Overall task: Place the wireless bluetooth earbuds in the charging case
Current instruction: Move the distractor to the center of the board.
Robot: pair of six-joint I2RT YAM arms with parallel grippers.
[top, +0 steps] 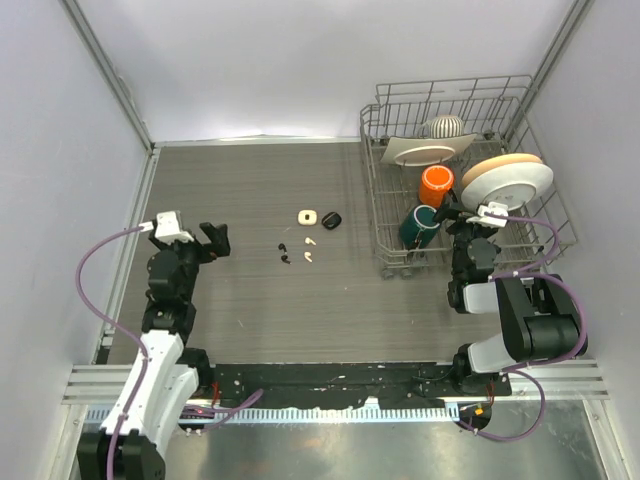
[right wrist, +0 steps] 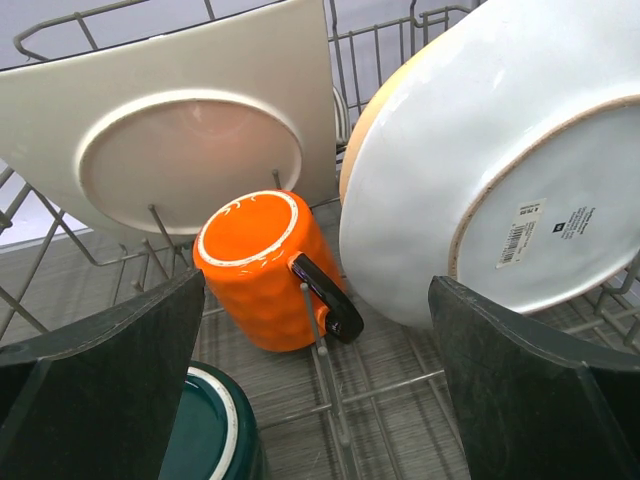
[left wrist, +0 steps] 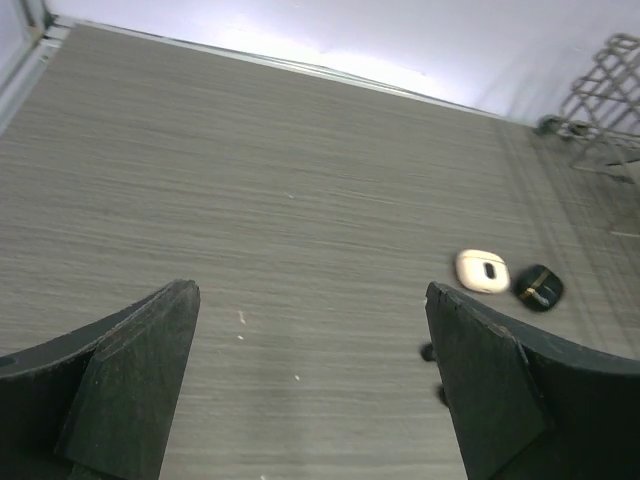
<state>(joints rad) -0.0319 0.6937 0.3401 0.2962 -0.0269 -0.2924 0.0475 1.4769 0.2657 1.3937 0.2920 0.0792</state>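
Currently the left end effector (top: 215, 240) hangs over the bench (top: 250, 310) with its fingers spread wide and nothing between them. The black earbuds (top: 287, 259) lie to its right, near but clear of it, and the white earbuds (top: 308, 241) lie just past them. Farther from it on the same side, the white case (top: 307, 216) and black case (top: 331, 219) sit side by side. The right end effector (top: 445, 213), also wide apart and empty, hangs over the rack (top: 372, 190). Both pairs lie well to its left, and it faces an orange mug (right wrist: 265, 265) and a plate (right wrist: 540, 170).
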